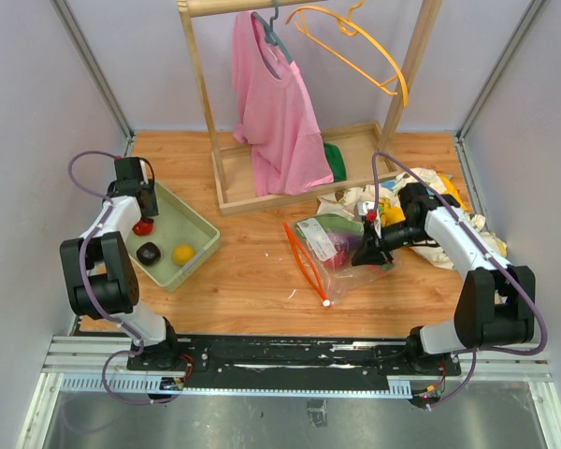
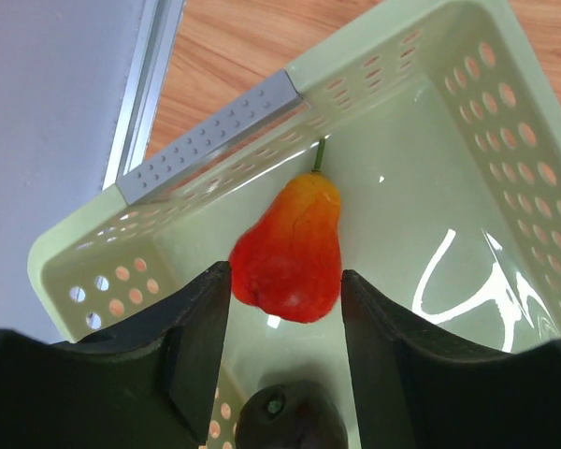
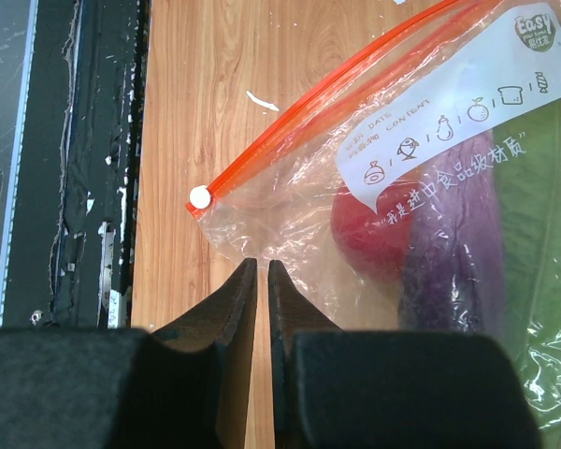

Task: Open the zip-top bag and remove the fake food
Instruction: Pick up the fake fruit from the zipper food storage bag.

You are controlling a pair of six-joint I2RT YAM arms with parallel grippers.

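Roughly halfway, by the look of it.

At 9 o'clock in the top view, in the pale green tray (image 1: 182, 223): three bits of fake food already out. From the tray's middle, red fruit (image 1: 143, 226) at 10 o'clock, dark piece (image 1: 149, 252) at 8 o'clock, yellow piece (image 1: 182, 253) at 4 o'clock.

Straight over the red fruit, the left gripper (image 2: 285, 273), jaws apart, one finger on each side of the fruit as it lies on the tray floor. Impossible to tell whether the pads touch it.

At 3 o'clock from the table's middle, flat on the wood, the bag (image 1: 332, 273). Along its 9 o'clock side, the orange zipper (image 1: 302, 254), its two strips bowed apart. Mouth open, judging from that, so the opening step looks done.

At the bag's 3 o'clock edge, the right gripper (image 3: 263, 267), jaws all but together and empty, held above the clear film. In the wrist view, white slider (image 3: 199, 196) at 10 o'clock from the fingertips.

Left inside: a red piece (image 3: 369, 238), a purple piece (image 3: 449, 234) at its 3 o'clock, and a green piece (image 3: 542, 243) further toward 3 o'clock. No telling whether more hides underneath.

Probably to come: away from the red fruit, back to the open mouth, then the remaining pieces out one by one.
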